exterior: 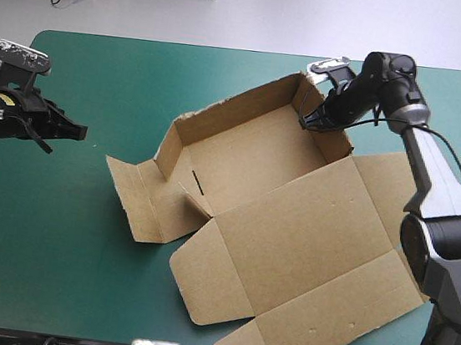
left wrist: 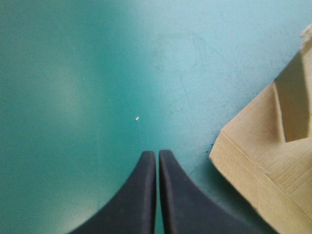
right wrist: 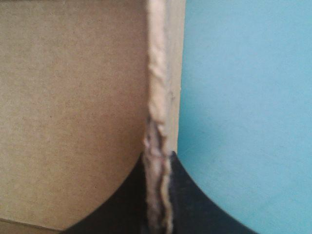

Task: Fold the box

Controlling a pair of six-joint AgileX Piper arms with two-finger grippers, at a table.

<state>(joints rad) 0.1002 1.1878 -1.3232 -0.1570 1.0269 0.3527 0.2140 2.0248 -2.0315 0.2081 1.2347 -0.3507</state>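
The flat lid point(exterior: 314, 242) of the brown box point(exterior: 249, 154) lies nearest, at the near edge of the desk point(exterior: 55, 227), its walled tray mid-desk. Light, stiff board, likely best held by a wall edge: the right jaws pinch the far right wall, the left jaws sit closed and empty near its left flap point(exterior: 139, 195), nothing between

The box point(exterior: 292, 222) is matt brown board, frayed-edged; the teal-green cover point(exterior: 55, 227) smooth.
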